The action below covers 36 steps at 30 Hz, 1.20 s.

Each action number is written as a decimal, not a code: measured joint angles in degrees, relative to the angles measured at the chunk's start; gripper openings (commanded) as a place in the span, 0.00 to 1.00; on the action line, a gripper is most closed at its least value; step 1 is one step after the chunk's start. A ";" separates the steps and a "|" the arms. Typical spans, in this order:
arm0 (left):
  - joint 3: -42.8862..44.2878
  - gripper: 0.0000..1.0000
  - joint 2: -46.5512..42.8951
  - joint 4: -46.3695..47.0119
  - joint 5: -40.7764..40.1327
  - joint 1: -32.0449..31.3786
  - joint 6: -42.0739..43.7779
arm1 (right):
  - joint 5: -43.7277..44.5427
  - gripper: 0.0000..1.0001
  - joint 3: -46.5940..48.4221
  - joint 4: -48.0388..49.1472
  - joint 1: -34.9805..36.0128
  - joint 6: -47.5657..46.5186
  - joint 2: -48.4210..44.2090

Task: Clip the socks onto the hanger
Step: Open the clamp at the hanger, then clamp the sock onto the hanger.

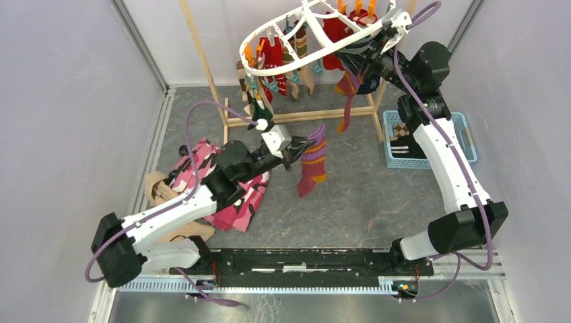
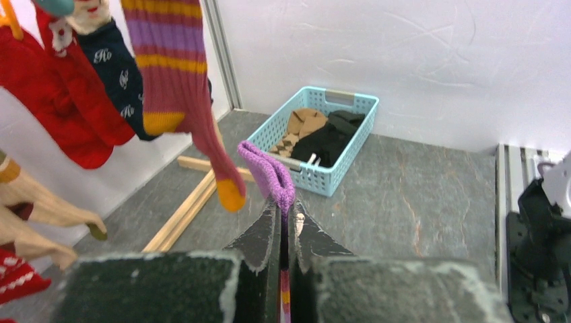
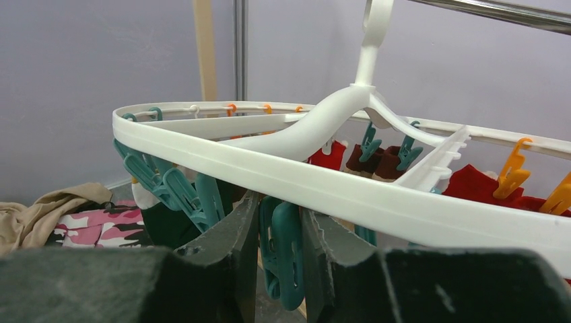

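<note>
My left gripper [image 1: 304, 144] is shut on the purple cuff of a maroon sock with yellow stripes [image 1: 314, 165], which hangs in the air over the floor. In the left wrist view the cuff [image 2: 268, 171] sticks out above the closed fingertips [image 2: 268, 232]. The white oval hanger [image 1: 316, 50] hangs tilted from the rack, with red, navy and striped socks [image 1: 273, 55] clipped on. My right gripper [image 1: 369, 48] is at its right end, under the rim [image 3: 303, 180]. Its jaws are shut on a teal clip [image 3: 288, 250].
A blue basket [image 1: 464, 138] with dark and tan items stands at the right. A pink camouflage cloth [image 1: 232, 198] and a tan cloth [image 1: 156, 190] lie at the left. The wooden rack's base [image 1: 296, 116] crosses the back floor.
</note>
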 measured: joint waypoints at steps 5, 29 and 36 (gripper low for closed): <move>7.67 0.02 8.66 2.93 -5.79 -3.37 0.61 | 0.02 0.16 -0.44 0.31 0.00 0.50 0.00; 24.20 0.02 32.30 22.53 -28.41 -7.08 14.19 | 0.57 0.13 -1.77 0.76 0.28 2.71 0.02; 28.89 0.02 36.24 22.60 -30.29 -7.21 14.80 | 0.90 0.12 -2.29 0.87 0.55 2.89 0.07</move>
